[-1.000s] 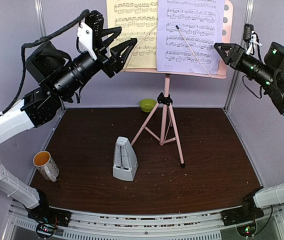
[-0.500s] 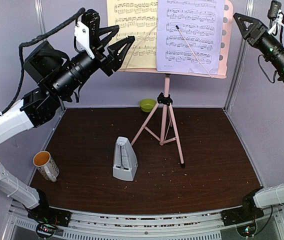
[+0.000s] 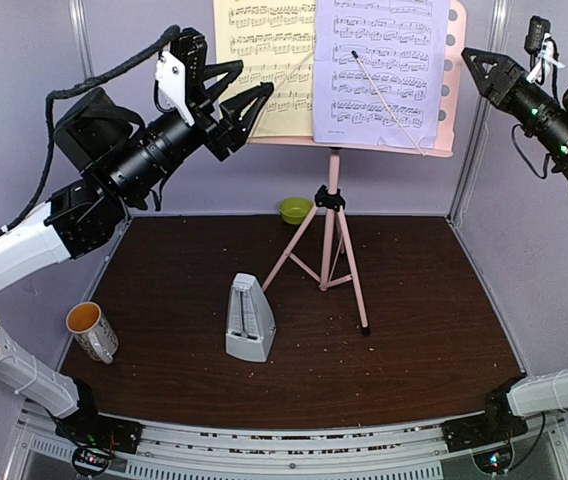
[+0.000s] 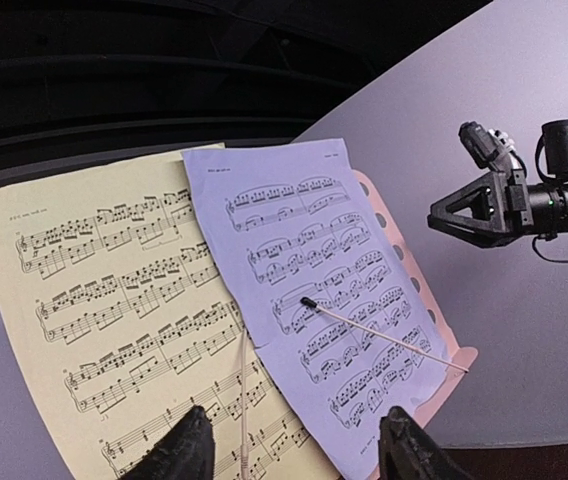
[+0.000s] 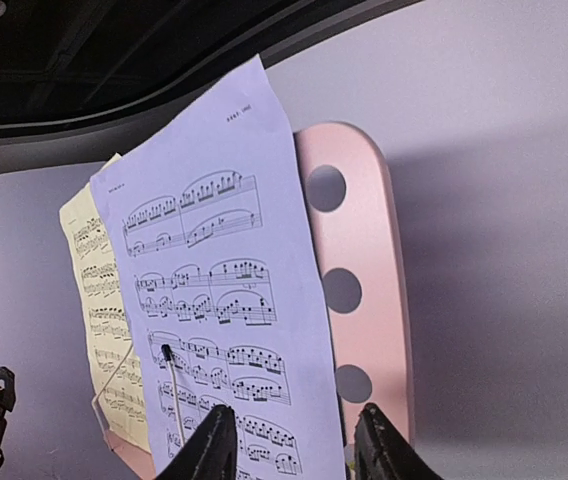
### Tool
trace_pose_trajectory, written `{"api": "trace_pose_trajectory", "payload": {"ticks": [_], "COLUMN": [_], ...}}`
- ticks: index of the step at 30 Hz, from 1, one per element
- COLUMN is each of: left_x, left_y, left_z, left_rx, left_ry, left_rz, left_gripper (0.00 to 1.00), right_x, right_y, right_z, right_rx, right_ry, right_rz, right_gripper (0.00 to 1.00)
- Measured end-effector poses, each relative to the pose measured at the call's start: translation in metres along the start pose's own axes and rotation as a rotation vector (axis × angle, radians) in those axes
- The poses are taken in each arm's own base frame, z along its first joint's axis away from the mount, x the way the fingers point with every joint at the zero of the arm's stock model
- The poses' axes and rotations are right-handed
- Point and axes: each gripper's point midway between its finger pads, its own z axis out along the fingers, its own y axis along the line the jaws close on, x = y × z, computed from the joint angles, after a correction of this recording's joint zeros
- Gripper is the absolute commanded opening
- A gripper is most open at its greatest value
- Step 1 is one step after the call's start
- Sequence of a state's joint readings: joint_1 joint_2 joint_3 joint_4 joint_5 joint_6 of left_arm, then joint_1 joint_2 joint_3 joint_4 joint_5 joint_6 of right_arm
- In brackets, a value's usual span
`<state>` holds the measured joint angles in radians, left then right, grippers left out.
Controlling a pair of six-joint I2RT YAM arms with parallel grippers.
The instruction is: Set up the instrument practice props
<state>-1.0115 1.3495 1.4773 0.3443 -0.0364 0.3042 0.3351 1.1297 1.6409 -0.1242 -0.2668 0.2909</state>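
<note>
The pink music stand (image 3: 333, 235) stands on its tripod at the back middle of the table. Its perforated desk (image 3: 453, 90) holds a yellow sheet (image 3: 264, 60) on the left and a lavender sheet (image 3: 379, 70) overlapping it; a thin black-tipped rod (image 3: 389, 100) lies across the lavender one. The pale-grey metronome (image 3: 250, 320) stands upright in front of the stand. My left gripper (image 3: 256, 78) is open and empty by the yellow sheet's lower left; its view shows both sheets (image 4: 114, 300) (image 4: 314, 270). My right gripper (image 3: 469, 58) is open and empty, just right of the desk's edge (image 5: 364, 250).
A white mug (image 3: 92, 330) with an orange inside lies at the table's left edge. A small lime-green bowl (image 3: 295, 210) sits at the back behind the tripod. Lavender walls and metal posts (image 3: 472, 150) close in the back and sides.
My right gripper has risen from beside the desk's lower right corner to its upper right edge. My left gripper has stayed nearly in place. Sheets and stand have not moved.
</note>
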Motion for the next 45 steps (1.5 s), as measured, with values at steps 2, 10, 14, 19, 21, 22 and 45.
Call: {"api": "trace_pose_trajectory", "payload": {"ticks": [2, 10, 14, 19, 21, 22, 45], "left_x": [0.003, 0.017, 0.029, 0.039, 0.041, 0.041, 0.071], "left_y": [-0.001, 0.01, 0.029, 0.057, 0.073, 0.08, 0.123], "left_z": [0.0, 0.0, -0.002, -0.013, -0.021, -0.024, -0.01], "left_rx": [0.003, -0.027, -0.073, -0.143, -0.18, -0.196, -0.207], "left_ry": [0.007, 0.068, 0.134, 0.204, 0.221, 0.224, 0.312], "left_rz": [0.0, -0.056, -0.101, -0.171, -0.195, -0.203, -0.296], "left_gripper": [0.58, 0.57, 0.58, 0.58, 0.58, 0.6, 0.95], "right_x": [0.016, 0.04, 0.052, 0.056, 0.059, 0.062, 0.103], "right_y": [-0.004, -0.007, -0.009, -0.009, -0.009, -0.01, -0.045], "right_z": [-0.002, 0.007, 0.012, 0.012, 0.012, 0.011, 0.005], "right_rx": [0.009, 0.003, -0.002, -0.006, -0.005, -0.004, 0.151], "right_ry": [0.048, 0.136, 0.174, 0.185, 0.188, 0.192, 0.242], "right_rz": [0.022, 0.106, 0.153, 0.176, 0.177, 0.175, -0.003], "right_gripper": [0.44, 0.45, 0.44, 0.43, 0.43, 0.45, 1.0]}}
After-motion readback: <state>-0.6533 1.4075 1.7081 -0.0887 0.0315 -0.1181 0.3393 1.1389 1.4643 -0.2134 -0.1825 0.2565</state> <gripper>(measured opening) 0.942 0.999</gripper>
